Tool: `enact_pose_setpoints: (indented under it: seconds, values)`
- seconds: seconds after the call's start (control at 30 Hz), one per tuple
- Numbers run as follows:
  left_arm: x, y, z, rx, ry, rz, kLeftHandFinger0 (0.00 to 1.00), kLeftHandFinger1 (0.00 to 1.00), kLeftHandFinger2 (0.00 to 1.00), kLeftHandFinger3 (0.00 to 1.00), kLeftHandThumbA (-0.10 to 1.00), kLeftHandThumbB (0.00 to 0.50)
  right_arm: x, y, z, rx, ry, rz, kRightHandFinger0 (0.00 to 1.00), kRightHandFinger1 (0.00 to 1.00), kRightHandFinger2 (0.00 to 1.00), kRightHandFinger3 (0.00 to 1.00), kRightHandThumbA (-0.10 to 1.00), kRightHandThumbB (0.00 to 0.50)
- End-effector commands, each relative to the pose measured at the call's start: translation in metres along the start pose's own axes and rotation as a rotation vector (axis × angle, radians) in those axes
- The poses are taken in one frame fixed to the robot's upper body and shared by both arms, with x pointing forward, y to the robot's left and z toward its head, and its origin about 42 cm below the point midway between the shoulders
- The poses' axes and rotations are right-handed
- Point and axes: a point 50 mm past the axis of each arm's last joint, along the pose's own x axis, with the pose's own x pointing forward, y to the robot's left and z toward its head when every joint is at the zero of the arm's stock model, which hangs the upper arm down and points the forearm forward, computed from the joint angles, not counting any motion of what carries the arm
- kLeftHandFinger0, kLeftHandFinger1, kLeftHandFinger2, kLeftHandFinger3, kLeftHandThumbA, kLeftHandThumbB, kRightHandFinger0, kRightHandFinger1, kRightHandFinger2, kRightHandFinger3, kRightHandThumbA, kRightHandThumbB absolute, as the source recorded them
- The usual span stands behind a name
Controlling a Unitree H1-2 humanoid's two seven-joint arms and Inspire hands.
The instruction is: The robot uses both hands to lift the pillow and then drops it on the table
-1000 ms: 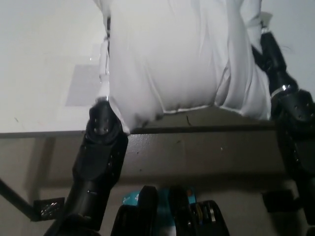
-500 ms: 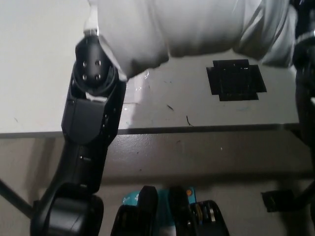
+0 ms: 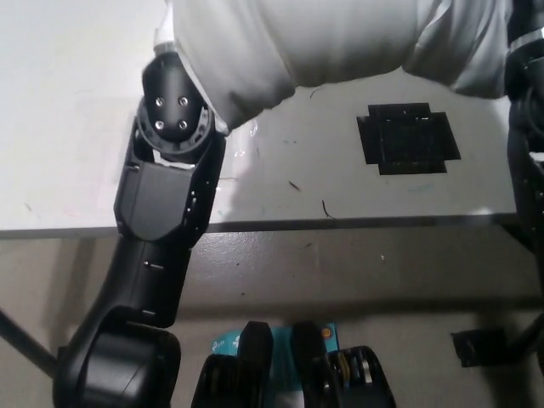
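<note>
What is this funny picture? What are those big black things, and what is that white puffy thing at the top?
This picture comes from a camera on a robot's head, looking down at its own arms. The big black thing on the left is the robot's left arm, reaching up over a pale table. The black edge on the right is its right arm. The white puffy thing is a pillow. The robot seems to hold it up between both arms, above the table. Each robot hand is hidden behind the pillow, so I cannot see the fingers. On the table below the pillow there is a black square patch and some small scratches.
</note>
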Motion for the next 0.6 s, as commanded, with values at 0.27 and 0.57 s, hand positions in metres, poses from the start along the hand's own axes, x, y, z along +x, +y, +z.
enact_pose_setpoints:
  seconds: [0.27,0.57]
  values:
    - [-0.019,-0.022,-0.047,0.057,0.009,-0.126,1.00,1.00,1.00,1.00,1.00,0.284,-0.016,0.045,-0.081,0.038,0.215,0.159,1.00,1.00,1.00,1.00,1.00,0.403]
    - [-0.109,0.000,-0.151,0.082,0.312,-0.075,1.00,1.00,1.00,1.00,1.00,0.284,-0.105,0.068,-0.187,0.048,0.516,0.182,1.00,1.00,1.00,1.00,1.00,0.384]
